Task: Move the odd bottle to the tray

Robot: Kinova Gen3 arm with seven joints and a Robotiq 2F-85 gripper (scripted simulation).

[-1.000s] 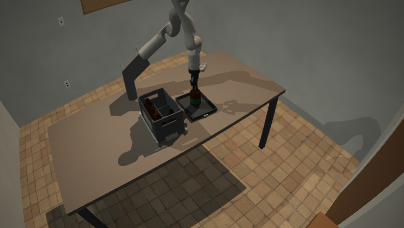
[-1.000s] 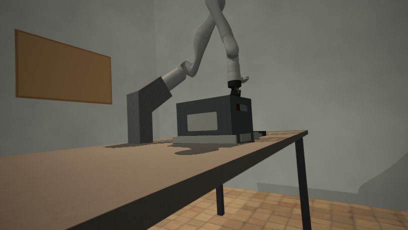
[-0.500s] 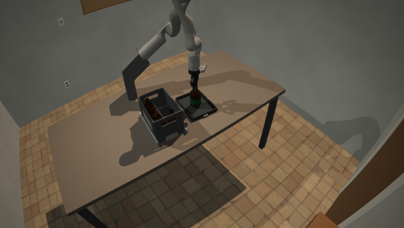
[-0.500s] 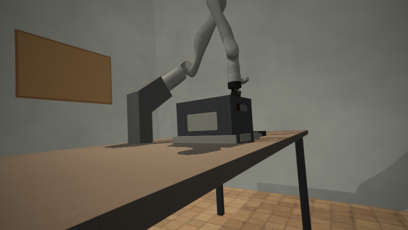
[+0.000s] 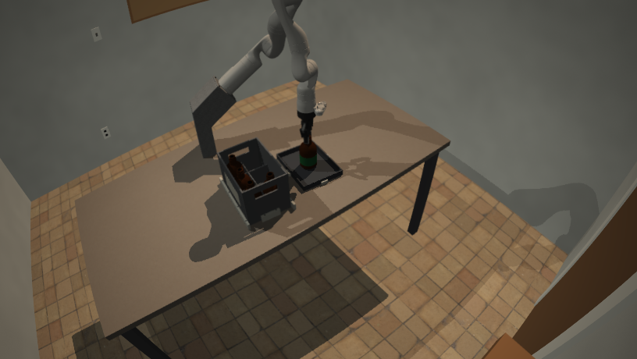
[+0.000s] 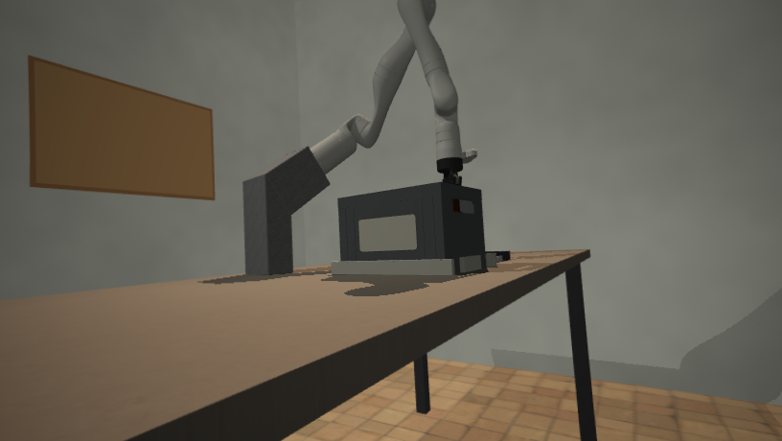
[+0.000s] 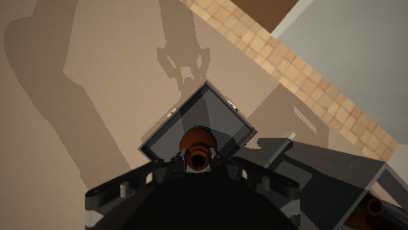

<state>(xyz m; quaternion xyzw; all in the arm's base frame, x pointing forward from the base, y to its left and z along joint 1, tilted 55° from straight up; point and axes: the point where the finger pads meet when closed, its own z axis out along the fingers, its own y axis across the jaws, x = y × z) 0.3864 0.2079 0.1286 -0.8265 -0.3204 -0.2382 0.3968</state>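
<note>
A brown glass-look bottle with a green band (image 5: 307, 149) (image 7: 198, 140) stood upright over the dark shallow square tray (image 5: 341, 172) (image 6: 503, 255) (image 7: 245, 120), its neck held between the jaws, which had closed narrowly on it. Whether its base had fully met the tray floor could not be told. The tray lay beside the dark grey open crate (image 5: 267, 209) (image 6: 429, 230) (image 7: 335, 162), on the side towards the right-hand corner of the brown tabletop (image 5: 147, 250) (image 6: 164, 339) (image 7: 120, 75) as the top view showed it. Both were nearer its front long edge than its far corner.

The likeliest trouble lay in the release. If the base was a little high, opening the jaws would have dropped the bottle, and it might have rocked or toppled; pressing too low would have loaded the loose tray and perhaps shoved it. A sideways drift while the neck was gripped could have dragged bottle and tray together, and a pad catching the lip on the way up could have tipped the bottle. A swing towards the crate risked knocking its wall. Four brown bottles (image 5: 240, 172) (image 7: 375, 206) remained in the crate; whether the odd neck was the one chosen could not be judged.
</note>
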